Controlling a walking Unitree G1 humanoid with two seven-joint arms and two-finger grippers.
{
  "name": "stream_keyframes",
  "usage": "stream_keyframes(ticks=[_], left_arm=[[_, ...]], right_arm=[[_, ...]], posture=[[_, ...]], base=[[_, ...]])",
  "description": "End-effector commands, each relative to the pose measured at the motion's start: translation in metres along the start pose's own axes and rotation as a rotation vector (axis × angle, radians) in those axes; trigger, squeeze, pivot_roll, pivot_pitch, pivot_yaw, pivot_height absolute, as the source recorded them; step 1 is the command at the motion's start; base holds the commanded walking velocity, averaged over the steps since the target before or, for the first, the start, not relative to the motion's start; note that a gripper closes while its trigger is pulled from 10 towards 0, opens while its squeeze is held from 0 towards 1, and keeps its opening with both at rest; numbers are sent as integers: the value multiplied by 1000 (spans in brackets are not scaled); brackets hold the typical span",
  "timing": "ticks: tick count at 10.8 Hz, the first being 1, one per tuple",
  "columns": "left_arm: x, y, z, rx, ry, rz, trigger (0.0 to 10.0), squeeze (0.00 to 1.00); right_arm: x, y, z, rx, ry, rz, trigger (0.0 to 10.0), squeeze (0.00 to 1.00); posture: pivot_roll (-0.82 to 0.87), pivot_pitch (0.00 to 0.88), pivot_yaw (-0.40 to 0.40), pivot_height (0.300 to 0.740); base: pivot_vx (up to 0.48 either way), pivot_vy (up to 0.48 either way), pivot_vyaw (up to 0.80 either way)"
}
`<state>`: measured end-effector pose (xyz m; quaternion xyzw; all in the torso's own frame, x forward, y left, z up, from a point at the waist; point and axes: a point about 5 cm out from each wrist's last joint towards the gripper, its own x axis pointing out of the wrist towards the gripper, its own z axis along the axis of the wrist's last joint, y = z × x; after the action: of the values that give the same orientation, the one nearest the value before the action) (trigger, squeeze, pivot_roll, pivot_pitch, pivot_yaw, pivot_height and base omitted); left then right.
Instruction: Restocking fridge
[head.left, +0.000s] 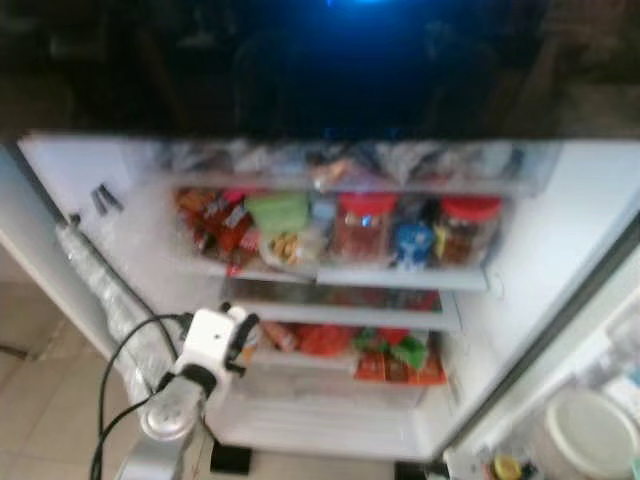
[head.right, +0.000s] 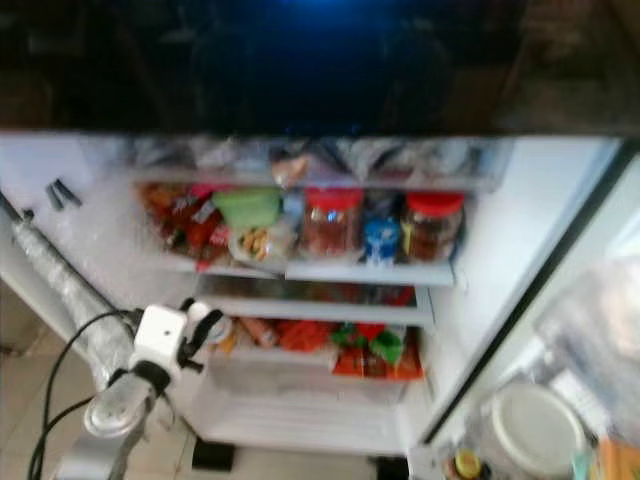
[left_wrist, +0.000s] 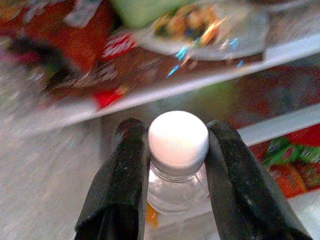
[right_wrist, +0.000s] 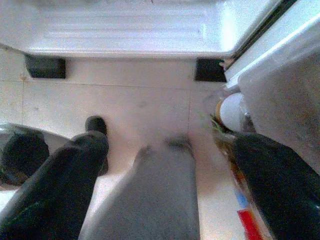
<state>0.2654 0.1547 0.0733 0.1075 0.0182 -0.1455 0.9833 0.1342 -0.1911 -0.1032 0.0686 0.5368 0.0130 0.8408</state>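
The fridge (head.left: 560, 250) stands open before me with its shelves packed. My left gripper (head.left: 240, 335) reaches in at the left end of the lower shelf (head.left: 440, 322). It is shut on a clear bottle with a white cap (left_wrist: 178, 142), one black finger (left_wrist: 125, 170) on each side of the neck. On the shelf above stand red-lidded jars (head.left: 365, 225), a green-lidded tub (head.left: 278, 212) and red packets (head.left: 215, 225). My right gripper (right_wrist: 172, 142) hangs open low over the tiled floor (right_wrist: 125, 100) beside the fridge's foot.
Red and green packets (head.left: 400, 355) fill the lower shelf to the right of the left gripper. The open right door (head.left: 600, 400) holds a round white lid (head.left: 590, 430) and small jars. A plastic-wrapped bar (head.left: 100, 285) lines the fridge's left edge. The bottom drawer (right_wrist: 130, 30) is white.
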Motion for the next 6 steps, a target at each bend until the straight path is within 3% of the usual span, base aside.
stream_keyframes(ticks=[1,6], left_arm=[[2,-8,4,-5,-12,-40,10000,0],[-4,-3,-6,-9,24,-48,10000,0]], right_arm=[[-2,-8,-3,6,5,-29,10000,0],[-2,-7,-4,17,5,-15,10000,0]], posture=[[67,0,17,740],[68,0,23,740]], base=[[0,0,0],[0,0,0]])
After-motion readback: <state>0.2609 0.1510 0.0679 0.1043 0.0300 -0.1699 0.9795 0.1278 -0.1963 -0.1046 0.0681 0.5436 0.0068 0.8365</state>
